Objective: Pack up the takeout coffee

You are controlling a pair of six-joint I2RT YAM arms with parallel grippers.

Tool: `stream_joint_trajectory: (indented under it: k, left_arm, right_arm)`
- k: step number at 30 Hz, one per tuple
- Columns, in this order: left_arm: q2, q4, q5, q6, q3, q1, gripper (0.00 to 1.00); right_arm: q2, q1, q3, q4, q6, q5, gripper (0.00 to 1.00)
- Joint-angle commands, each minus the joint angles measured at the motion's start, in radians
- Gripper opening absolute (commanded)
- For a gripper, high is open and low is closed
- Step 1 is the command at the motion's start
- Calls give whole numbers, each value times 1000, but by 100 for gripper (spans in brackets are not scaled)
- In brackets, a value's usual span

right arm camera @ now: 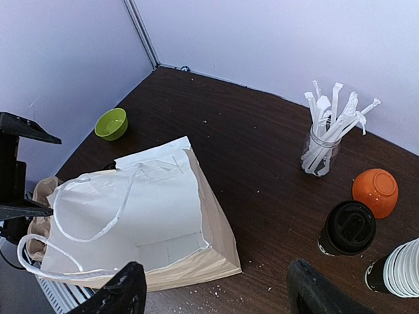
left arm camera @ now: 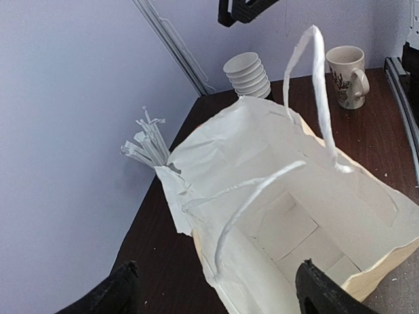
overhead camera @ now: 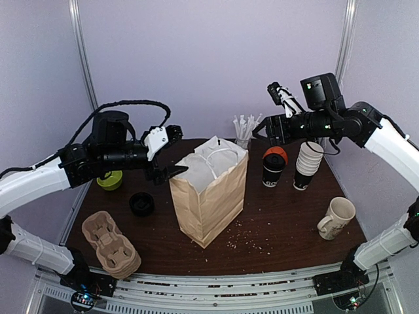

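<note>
White print on the takeout coffee (overhead camera: 271,174) is too small to read (the cup stack (right arm camera: 399,267) runs off-frame).

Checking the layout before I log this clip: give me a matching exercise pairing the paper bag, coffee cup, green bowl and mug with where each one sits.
Things:
1. paper bag
2. coffee cup
3. green bowl
4. mug

Places:
A. left side, toward the back
B. near right, standing alone
C. middle, upright with its mouth open
D. right of the bag, next to the stack of white cups

Pairs: 1-C; 2-D; 3-A; 4-B
</note>
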State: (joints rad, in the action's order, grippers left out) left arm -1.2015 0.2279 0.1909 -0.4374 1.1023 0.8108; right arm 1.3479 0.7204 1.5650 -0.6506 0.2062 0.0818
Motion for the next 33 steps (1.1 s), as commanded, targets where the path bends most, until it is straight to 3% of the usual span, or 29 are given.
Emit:
stream_joint_trajectory:
  k: [1,8,22,25,33]
  left_arm:
    - [-46,-71,39,-69,49,9,82]
    - [-108,-109,73,-70,97,20,67]
    - [-165,-153,73,-85,114,36,18]
    - [-160,-172,52,-65,110,35,3]
    - [-119,-327,-3,204,58,34,0]
  right_arm:
    - [-20,2,-8,20,4,-11,76]
    - [-23,2,-15,30,14,11,75]
    - [-32,2,-24,36,30,65,75]
    - [-31,5,-26,39,25,107,75]
    - [21,73,34,58,-1,131,76]
